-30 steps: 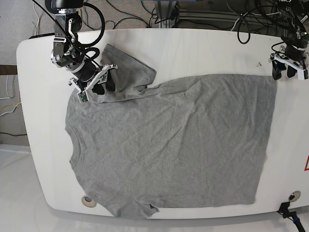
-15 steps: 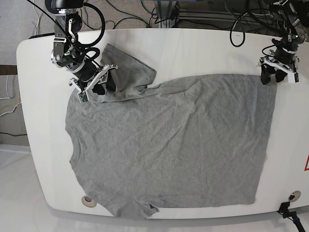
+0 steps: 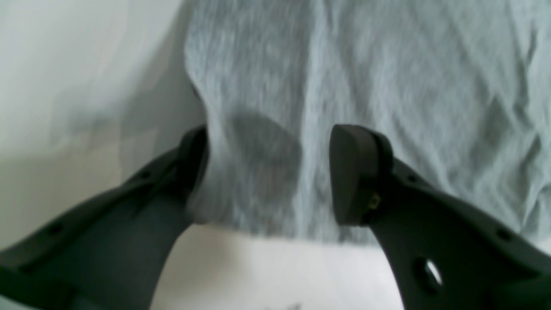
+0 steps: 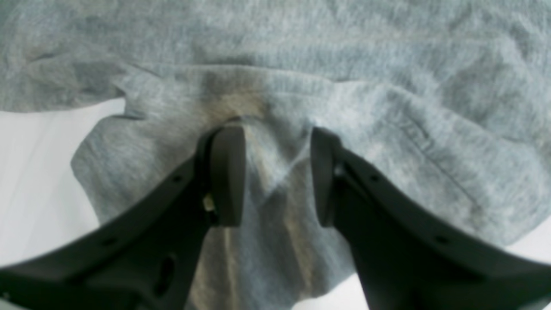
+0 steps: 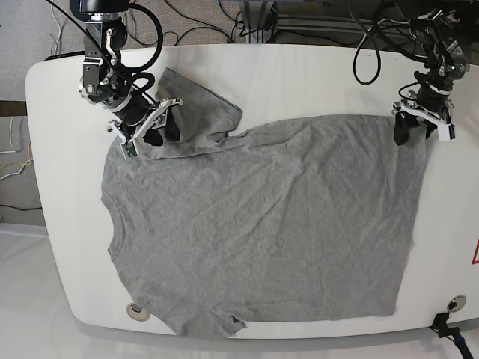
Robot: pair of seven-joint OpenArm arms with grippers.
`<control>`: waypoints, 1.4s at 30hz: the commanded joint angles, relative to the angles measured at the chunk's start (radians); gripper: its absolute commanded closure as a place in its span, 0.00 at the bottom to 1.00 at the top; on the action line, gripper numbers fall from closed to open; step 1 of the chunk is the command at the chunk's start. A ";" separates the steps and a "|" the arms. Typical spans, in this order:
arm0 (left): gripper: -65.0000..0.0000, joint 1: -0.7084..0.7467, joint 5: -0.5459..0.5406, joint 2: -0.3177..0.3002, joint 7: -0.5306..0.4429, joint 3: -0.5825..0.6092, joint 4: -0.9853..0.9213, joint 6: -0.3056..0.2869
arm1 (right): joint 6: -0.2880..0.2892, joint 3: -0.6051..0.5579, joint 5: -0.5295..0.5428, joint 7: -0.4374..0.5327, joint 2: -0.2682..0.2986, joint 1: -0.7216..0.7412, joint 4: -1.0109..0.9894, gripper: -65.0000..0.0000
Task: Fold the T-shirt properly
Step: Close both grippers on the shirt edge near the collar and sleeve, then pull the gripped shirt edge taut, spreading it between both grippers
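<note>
Hard to make out in the left wrist view: blurred, and one finger (image 3: 194, 159) of the left gripper (image 5: 416, 129) partly hidden behind a raised fold of cloth. Stands part open there, one finger on each side of the far hem corner of the T-shirt (image 5: 262, 224), with cloth lying between the two pads and nothing pinched. Cannot tell for the right gripper (image 5: 150, 131): half closed over the bunched upper sleeve, a ridge of cloth rising between the pads (image 4: 227, 172), but not clear if really squeezed or only pressed down from above. Arms cut off by the top edge of the base view, among a tangle of black cables (image 5: 224, 22). At the right edge, only part of a red triangle sign (image 5: 474, 254), cut off and not readable. No readable print on the shirt itself. Lies spread flat on the white table (image 5: 299, 75) and covers most of it, neck opening toward the left side of the base view, bottom hem toward the right. Heather grey, plain, short sleeves, round neck, many soft wrinkles running across the body. Upper sleeve folded and crumpled near the right gripper, lower sleeve reaching the near table edge, beside a round hole (image 5: 136, 310) in the tabletop
</note>
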 commanded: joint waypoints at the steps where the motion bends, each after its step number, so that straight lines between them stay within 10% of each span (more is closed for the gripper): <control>1: 0.44 -0.006 0.015 -0.009 0.034 -0.002 -0.019 0.006 | 0.004 0.004 0.015 0.019 0.010 0.003 0.016 0.62; 7: 0.46 -0.009 0.015 -0.009 0.034 0.003 -0.022 0.006 | 0.004 0.004 0.015 0.020 0.010 -0.007 0.016 0.62; 13: 1.00 -0.009 0.017 -0.007 0.034 0.003 -0.022 0.006 | 0.004 0.004 0.018 0.020 0.010 -0.007 0.016 0.63; 29: 1.00 -0.005 0.017 -0.010 0.037 0.003 -0.022 0.006 | -0.001 0.234 0.023 0.016 -0.049 -0.133 0.250 0.62; 42: 1.00 -0.006 0.017 -0.013 0.037 0.003 -0.022 0.006 | 0.073 0.346 0.024 0.016 -0.234 -0.331 0.253 0.62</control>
